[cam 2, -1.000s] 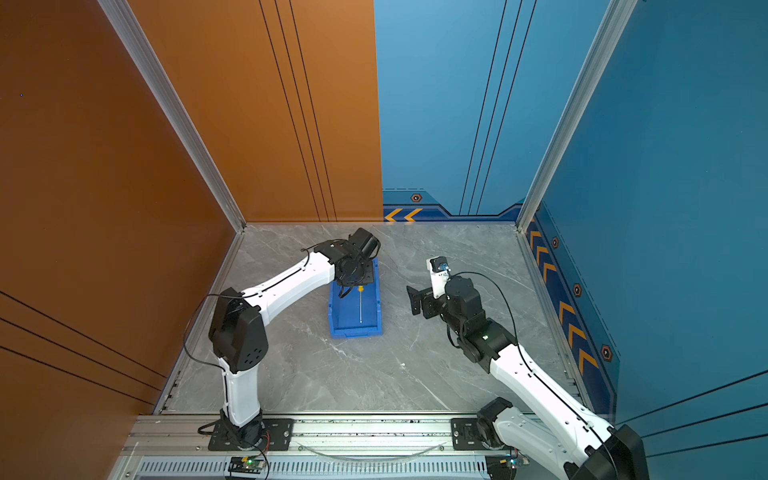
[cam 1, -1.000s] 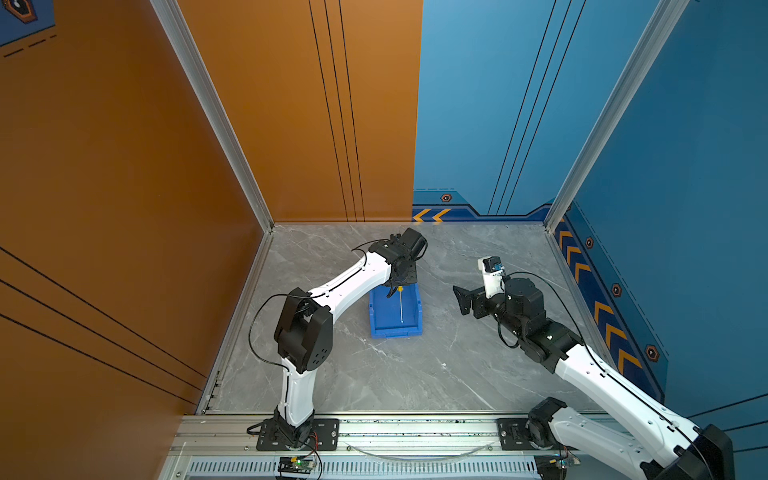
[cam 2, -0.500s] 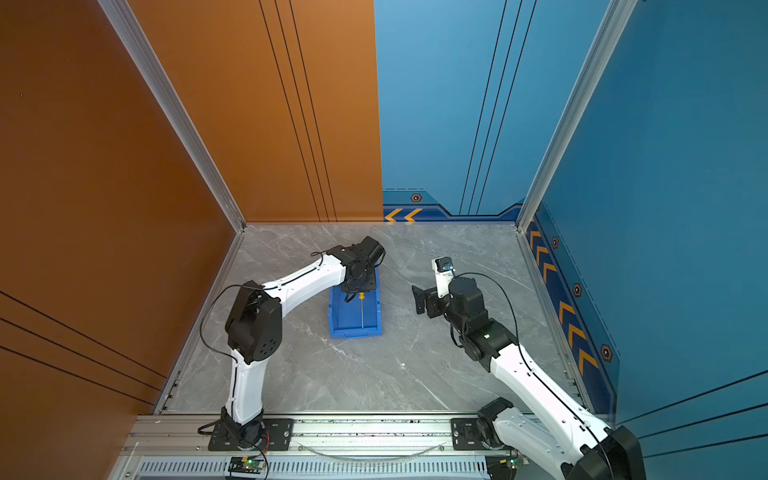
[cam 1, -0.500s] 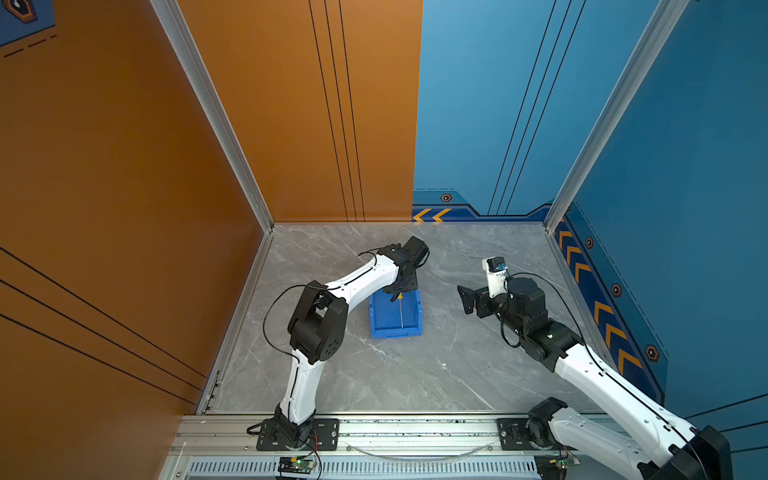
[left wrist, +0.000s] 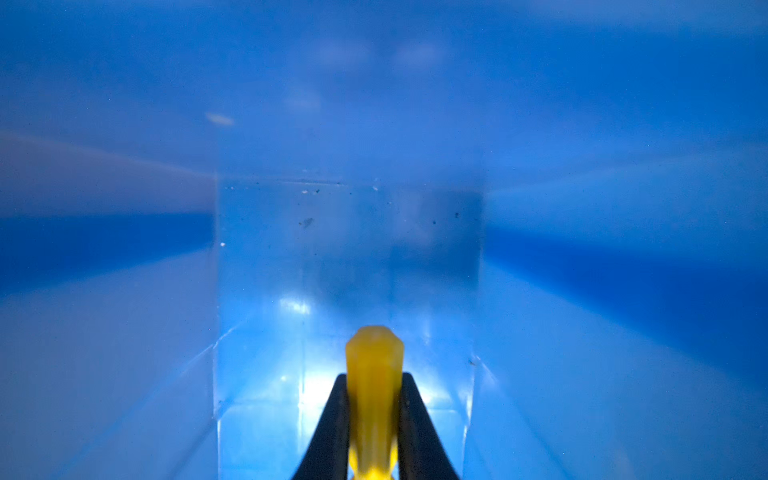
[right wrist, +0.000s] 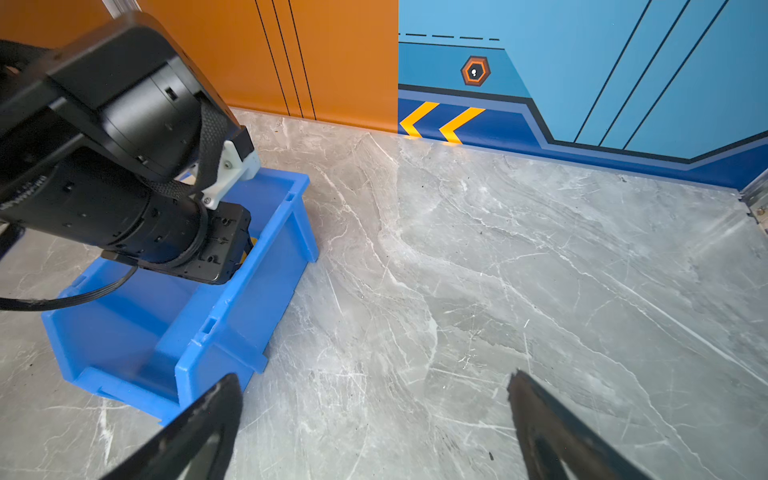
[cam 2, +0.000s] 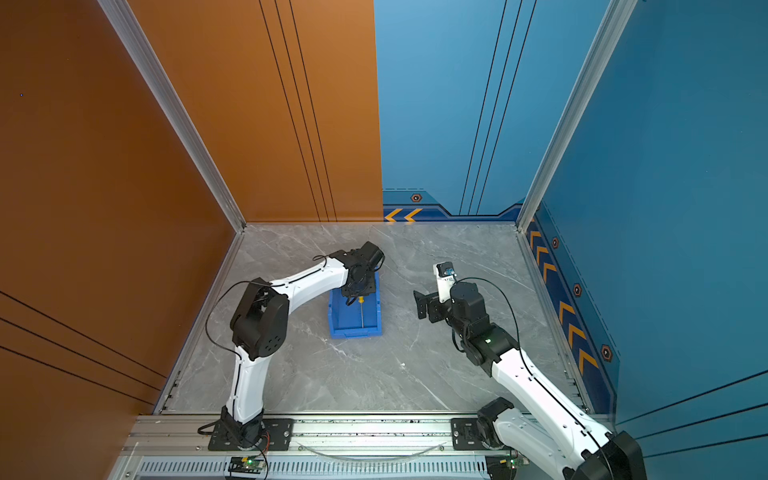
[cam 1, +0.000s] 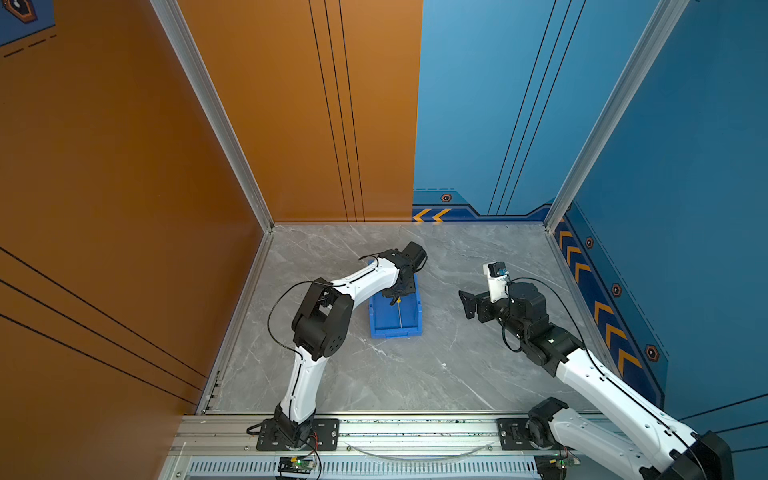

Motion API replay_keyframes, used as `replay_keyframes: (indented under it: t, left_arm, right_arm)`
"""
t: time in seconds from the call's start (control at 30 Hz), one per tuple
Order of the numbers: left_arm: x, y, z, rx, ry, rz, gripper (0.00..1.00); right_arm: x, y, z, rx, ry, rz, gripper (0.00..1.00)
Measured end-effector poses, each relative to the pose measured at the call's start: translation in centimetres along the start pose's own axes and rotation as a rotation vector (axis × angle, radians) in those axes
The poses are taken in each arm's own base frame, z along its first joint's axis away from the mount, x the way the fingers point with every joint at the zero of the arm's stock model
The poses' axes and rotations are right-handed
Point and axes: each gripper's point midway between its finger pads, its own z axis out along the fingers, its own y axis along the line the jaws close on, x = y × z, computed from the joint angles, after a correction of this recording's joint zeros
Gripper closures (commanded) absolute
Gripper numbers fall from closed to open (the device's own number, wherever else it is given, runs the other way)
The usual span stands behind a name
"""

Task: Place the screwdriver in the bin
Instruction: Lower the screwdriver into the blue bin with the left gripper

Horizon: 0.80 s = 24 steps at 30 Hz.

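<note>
**Left hand [left wrist: 373,380] pinches the screwdriver [left wrist: 374,353] inside the bin [cam 1: 395,332]**

Its fingers [left wrist: 332,415] press on the yellow handle. In the left wrist view the shaft is out of sight and the bin walls are blurred. In both top views the thin shaft [cam 2: 362,316] runs from the handle toward 6 o'clock over the bin floor; I cannot tell whether its tip touches. The left arm [cam 1: 365,278] covers the bin's 12 o'clock end. At 3 o'clock of the bin, well apart, the right hand [right wrist: 374,415] is spread and empty over the grey surface [right wrist: 498,270]. Its wrist view catches only a yellow sliver past the bin wall.
</note>
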Motion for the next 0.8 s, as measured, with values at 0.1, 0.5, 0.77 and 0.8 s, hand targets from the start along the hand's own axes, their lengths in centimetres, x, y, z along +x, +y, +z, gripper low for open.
replay_keyframes:
  t: [0.1, 0.5, 0.77, 0.8]
  left_arm:
    - [0.1, 0.2, 0.5, -0.003, 0.0, -0.001, 1.0]
    - [-0.5, -0.4, 1.2, 0.01, -0.03, -0.005, 1.0]
    - [-0.7, -0.4, 1.3, 0.006, -0.039, -0.006, 0.95]
    - [-0.7, -0.4, 1.3, 0.005, -0.04, -0.005, 0.94]
  right_arm:
    - [-0.2, 0.0, -0.2, -0.001, -0.008, 0.002, 0.0]
    - [-0.4, 0.0, -0.8, -0.002, -0.024, 0.006, 0.0]
    - [-0.5, -0.1, -1.1, 0.001, -0.033, 0.017, 0.0]
    - [-0.6, -0.1, -1.1, 0.003, -0.034, 0.019, 0.0]
